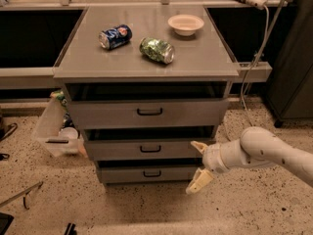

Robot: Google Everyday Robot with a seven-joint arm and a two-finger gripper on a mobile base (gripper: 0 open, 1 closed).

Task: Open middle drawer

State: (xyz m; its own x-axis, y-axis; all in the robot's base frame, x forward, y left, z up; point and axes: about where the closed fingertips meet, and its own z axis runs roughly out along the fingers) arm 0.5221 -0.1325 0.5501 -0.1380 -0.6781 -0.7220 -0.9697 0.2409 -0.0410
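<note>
The grey cabinet has three drawers stacked. The middle drawer has a flat grey front of middling height and a small black loop handle at its centre. A dark gap shows above its front. My gripper is open, with one pale finger up by the right end of the middle drawer front and the other lower, by the bottom drawer. It is to the right of the handle and holds nothing.
On the cabinet top lie a blue can, a crushed green can and a white bowl. A clear plastic bin leans at the cabinet's left. A cable hangs at the right beside a dark cabinet.
</note>
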